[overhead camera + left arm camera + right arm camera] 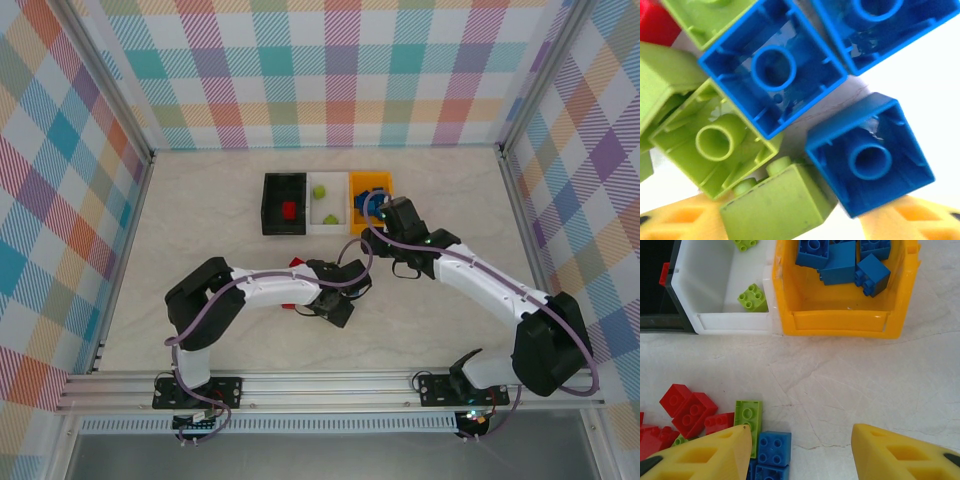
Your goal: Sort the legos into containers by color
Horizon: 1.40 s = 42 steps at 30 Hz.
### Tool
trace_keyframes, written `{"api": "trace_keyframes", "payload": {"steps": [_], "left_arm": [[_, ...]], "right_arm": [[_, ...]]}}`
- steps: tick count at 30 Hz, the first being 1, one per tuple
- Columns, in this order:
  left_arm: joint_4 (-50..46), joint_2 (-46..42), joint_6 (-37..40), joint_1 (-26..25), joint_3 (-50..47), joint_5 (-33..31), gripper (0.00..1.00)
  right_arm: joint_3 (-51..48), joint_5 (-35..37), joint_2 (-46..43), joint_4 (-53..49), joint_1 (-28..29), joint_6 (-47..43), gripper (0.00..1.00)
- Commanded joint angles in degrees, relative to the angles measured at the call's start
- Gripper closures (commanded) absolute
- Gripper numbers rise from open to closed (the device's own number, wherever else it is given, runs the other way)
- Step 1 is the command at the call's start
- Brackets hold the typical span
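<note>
Right wrist view: the right pincer (pixel 800 435) hangs spread and empty, loose legos (pixel 687 412) beside one fingertip.

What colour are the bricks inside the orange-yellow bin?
Blue. The bricks show best in the right wrist view.

- yellow bin (pixel 840 320) up top, blue bricks (pixel 840 262) heaped at its far end
- white bin (pixel 715 322) right against its left side, two green bricks (pixel 753 297) inside
- black bin (pixel 660 322) at the left edge
- loose red bricks (pixel 687 410), plus green and blue ones, lower left
- gripper (pixel 801 435) fingers spread wide, blue and green bricks and bare table (pixel 840 380) between them
</note>
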Motion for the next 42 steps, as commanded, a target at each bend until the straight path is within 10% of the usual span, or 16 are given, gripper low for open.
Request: {"api": "trace_keyframes", "payload": {"steps": [1, 20, 30, 42], "left_arm": [[2.21, 0.88, 0.19, -0.13, 0.31, -2.74, 0.46], [1.95, -12.67, -4.12, -0.18, -5.78, -4.87, 0.56], [0.83, -9.24, -3.69, -0.22, -5.66, -2.12, 0.2], [2.78, -1.85, -2.72, 0.91, -4.18, -3.04, 0.38]], "right_arm": [[-0.29, -0.51, -0.26, 2.21, -0.38, 0.5, 0.45], [-1.34, -1.49, -0.06, 3.56, -0.38, 1.4, 0.45], [-2.13, -1.24, -0.53, 3.92, -0.38, 1.55, 0.44], [-1.69, -1.31, -0.84, 3.99, -0.56, 1.21, 0.44]]}}
